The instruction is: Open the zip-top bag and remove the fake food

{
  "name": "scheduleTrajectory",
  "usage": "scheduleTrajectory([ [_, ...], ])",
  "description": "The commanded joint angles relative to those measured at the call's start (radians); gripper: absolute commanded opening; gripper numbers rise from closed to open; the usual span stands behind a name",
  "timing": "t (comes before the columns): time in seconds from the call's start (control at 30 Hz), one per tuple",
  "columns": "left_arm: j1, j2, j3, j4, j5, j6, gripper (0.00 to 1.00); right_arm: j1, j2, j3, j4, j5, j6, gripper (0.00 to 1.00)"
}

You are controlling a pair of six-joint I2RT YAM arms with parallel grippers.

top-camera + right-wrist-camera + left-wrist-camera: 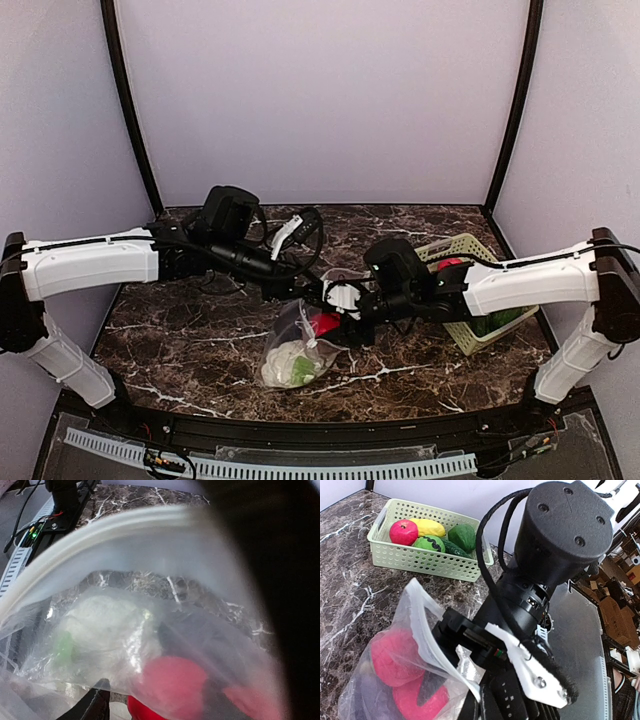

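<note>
I have the clear, floppy plastic zip-top bag [292,352] lying on the dark marble table [180,340] between the two arms, with its mouth turned up toward them. The left gripper [305,293] has its jaws together, and as far as I can judge they pinch the bag's upper lip. That lip stands up off the table in the left wrist view, which holds the mouth wide for the other arm. The right gripper [343,325] sits at that mouth, its camera looking past the white zip strip [100,540] into the bag. Its jaws stand apart, one dark fingertip [95,705] low in the view, clamped on nothing I can see. Inside the bag are a white toy cauliflower with green leaves [100,627], two red round toy fruits [395,657] nearest the opening, and a dark purplish piece [197,630]; nothing is out yet. I judge a red fruit the easiest first take. Off to the right, apart from the bag, a light-green lattice plastic basket [420,562] holds a red toy apple [403,531], a yellow fruit [430,527], green fruits [462,537] and a dark-green cucumber [451,549].
</note>
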Motion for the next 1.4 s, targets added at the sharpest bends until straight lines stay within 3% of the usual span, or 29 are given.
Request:
scheduleTrajectory([
  [0.0, 0.009, -0.036, -0.027, 0.044, 0.019, -0.016, 0.01, 0.005, 0.077, 0.013, -0.013, 0.012, 0.010, 0.60],
  [0.6, 0.028, -0.036, -0.068, 0.055, 0.066, -0.019, 0.01, 0.017, 0.192, -0.003, -0.078, 0.161, 0.059, 0.82],
  [1.03, 0.011, 0.052, -0.061, 0.051, 0.050, -0.029, 0.01, 0.018, 0.042, -0.191, 0.044, 0.248, 0.193, 0.84],
  [1.37, 0.008, 0.095, -0.017, -0.030, -0.037, -0.032, 0.01, 0.017, 0.141, -0.142, 0.067, 0.266, 0.225, 0.84],
])
